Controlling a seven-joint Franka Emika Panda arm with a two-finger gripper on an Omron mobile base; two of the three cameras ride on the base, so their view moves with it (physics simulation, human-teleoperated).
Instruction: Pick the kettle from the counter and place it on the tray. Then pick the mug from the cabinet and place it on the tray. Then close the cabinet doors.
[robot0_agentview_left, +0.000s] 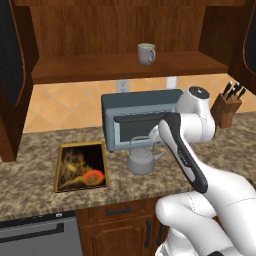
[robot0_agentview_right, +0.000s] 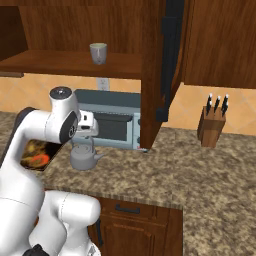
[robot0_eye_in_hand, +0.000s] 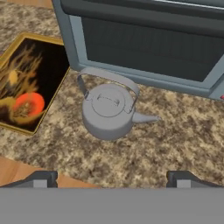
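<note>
The gripper (robot0_eye_in_hand: 112, 177) hung above the counter (robot0_eye_in_hand: 183, 140) with its two dark fingertips (robot0_eye_in_hand: 41, 177) spread wide apart and nothing between them. In the hand view the kettle (robot0_eye_in_hand: 108, 111) sat on the granite at about 12 o'clock from the gripper, upright, its wire handle arched over the lid and its spout pointing toward 3 o'clock. The tray (robot0_eye_in_hand: 30, 83) lay flat at roughly 10 o'clock from the kettle, near it but not touching. Just beyond the kettle stood the grey toaster oven (robot0_eye_in_hand: 144, 43), at 12 o'clock.

From the left base view the kettle (robot0_agentview_left: 140, 159) stood in front of the oven (robot0_agentview_left: 135, 117), with the tray (robot0_agentview_left: 80, 167) at its 9 o'clock. The mug (robot0_agentview_left: 146, 53) stood upright on the shelf of the cabinet (robot0_agentview_left: 115, 67), whose doors (robot0_agentview_left: 12, 60) were swung open. A knife block (robot0_agentview_left: 226, 106) stood at 3 o'clock from the oven, well apart from the kettle
</note>
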